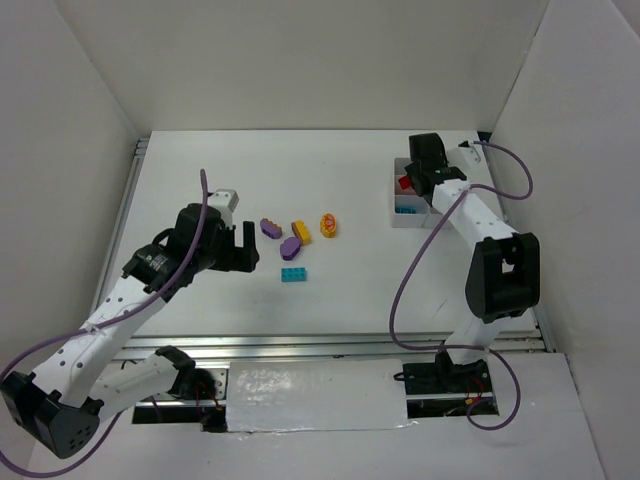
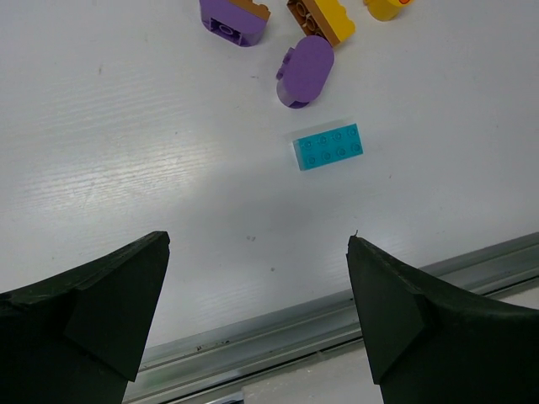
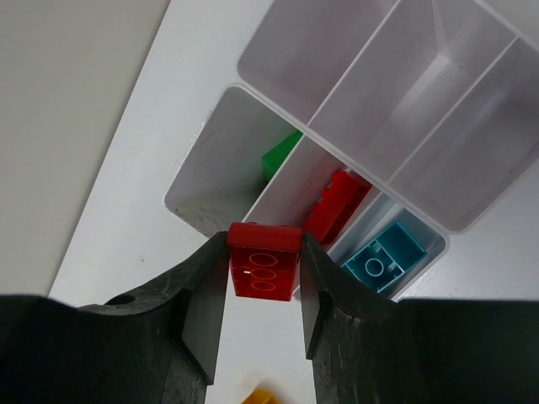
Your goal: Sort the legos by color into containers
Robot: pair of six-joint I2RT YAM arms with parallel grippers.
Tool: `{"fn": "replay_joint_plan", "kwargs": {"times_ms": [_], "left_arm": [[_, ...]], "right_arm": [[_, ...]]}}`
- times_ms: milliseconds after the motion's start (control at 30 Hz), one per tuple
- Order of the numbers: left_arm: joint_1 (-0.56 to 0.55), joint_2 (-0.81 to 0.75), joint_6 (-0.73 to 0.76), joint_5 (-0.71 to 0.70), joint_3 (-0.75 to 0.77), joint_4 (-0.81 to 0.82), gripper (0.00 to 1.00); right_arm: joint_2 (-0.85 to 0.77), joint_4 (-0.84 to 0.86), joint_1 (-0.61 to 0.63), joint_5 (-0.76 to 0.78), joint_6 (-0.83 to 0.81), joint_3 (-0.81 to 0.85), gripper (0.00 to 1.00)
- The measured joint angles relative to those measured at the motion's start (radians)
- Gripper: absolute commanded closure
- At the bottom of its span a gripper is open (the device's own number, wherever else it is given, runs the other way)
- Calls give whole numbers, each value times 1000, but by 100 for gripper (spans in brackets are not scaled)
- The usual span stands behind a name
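Note:
My right gripper [image 3: 264,268] is shut on a red brick [image 3: 264,261] and holds it well above the translucent tray [image 3: 195,160]. In the tray's cells lie a green brick [image 3: 280,154], a red brick [image 3: 337,204] and a cyan brick [image 3: 387,255]. From above, the right gripper [image 1: 413,186] hangs over the tray [image 1: 407,221]. My left gripper [image 2: 258,244] is open and empty, well above the table, near a cyan brick [image 2: 328,146], a purple oval [image 2: 305,71], a purple brick [image 2: 231,18] and a yellow-orange brick [image 2: 322,18].
From above, the loose bricks lie mid-table: purple [image 1: 270,227], yellow-orange [image 1: 301,231], a purple oval [image 1: 291,247], a yellow oval [image 1: 328,225] and cyan [image 1: 293,274]. A metal rail [image 2: 278,332] runs along the near table edge. White walls enclose the table.

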Motion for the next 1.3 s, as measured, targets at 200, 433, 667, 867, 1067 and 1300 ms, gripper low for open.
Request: {"fn": "replay_joint_plan", "kwargs": {"times_ms": [200, 433, 667, 867, 1067, 1300], "left_arm": [[0, 0, 3, 24, -1, 3, 1], [0, 0, 5, 44, -5, 7, 1], [0, 0, 5, 51, -6, 7, 0], [0, 8, 5, 51, -6, 7, 0], [0, 34, 2, 43, -6, 6, 0], [1, 59, -4, 15, -6, 5, 1]], "right_arm": [[12, 0, -5, 0, 10, 4, 87], [67, 1, -17, -9, 10, 11, 49], [67, 40, -17, -30, -3, -2, 25], [66, 64, -19, -69, -27, -14, 22], [14, 100, 23, -159, -147, -51, 0], [-182, 105, 206, -249, -261, -204, 0]]}}
